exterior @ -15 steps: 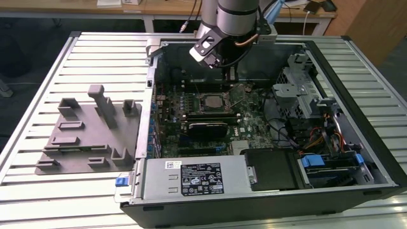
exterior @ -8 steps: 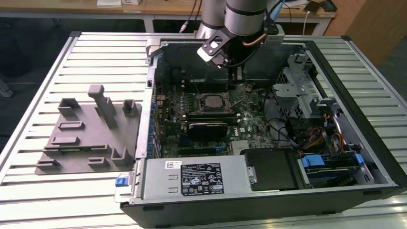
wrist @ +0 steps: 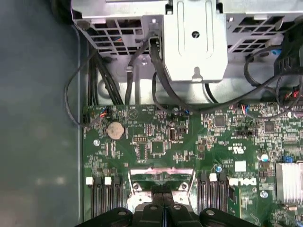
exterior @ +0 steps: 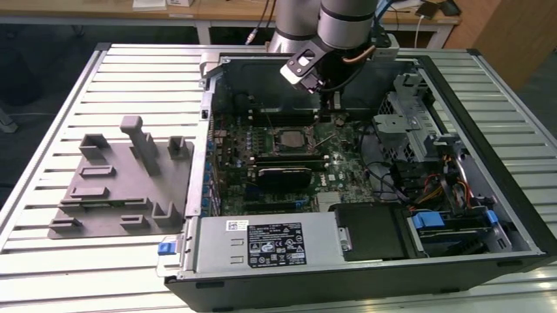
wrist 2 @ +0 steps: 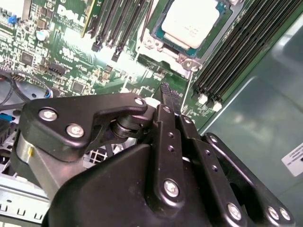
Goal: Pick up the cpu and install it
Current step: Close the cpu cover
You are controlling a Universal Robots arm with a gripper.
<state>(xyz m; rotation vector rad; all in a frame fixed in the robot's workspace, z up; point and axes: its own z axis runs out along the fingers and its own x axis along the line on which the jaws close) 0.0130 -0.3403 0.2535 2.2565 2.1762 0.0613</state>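
A slatted metal table [exterior: 52, 261] fills the room's middle, and an open computer case [exterior: 348, 280] lies on its side on it. Closest in the exterior view is the grey power supply [exterior: 261, 244] with its white labels, set along the case's near edge. Towards the exterior view's left, just beside the case, a grey fixture tray [exterior: 113, 195] with upright posts rests on the slats.

Further in, the green motherboard [exterior: 348, 163] lies flat on the floor of the case. The cpu [wrist 2: 191, 21] is on it, its pale silver top facing up, seated inside the metal frame of the socket [wrist 2: 154, 43], with black memory slots [wrist 2: 236, 52] running alongside.

The gripper [exterior: 332, 111] hangs over the board a little beyond the socket and towards the exterior view's right, near the cpu but apart from it. In the first wrist view its fingers [wrist: 156, 196] are pressed together with only a thin seam between them and nothing pinched there. The same view shows a round coin battery [wrist: 114, 130] on the board past the fingertips, and beyond that a bare metal drive cage [wrist: 196, 38] with black cables trailing from it.

The grey arm [exterior: 348, 19] drops in over the far wall of the case, and behind it stand wooden benches [exterior: 218, 10]
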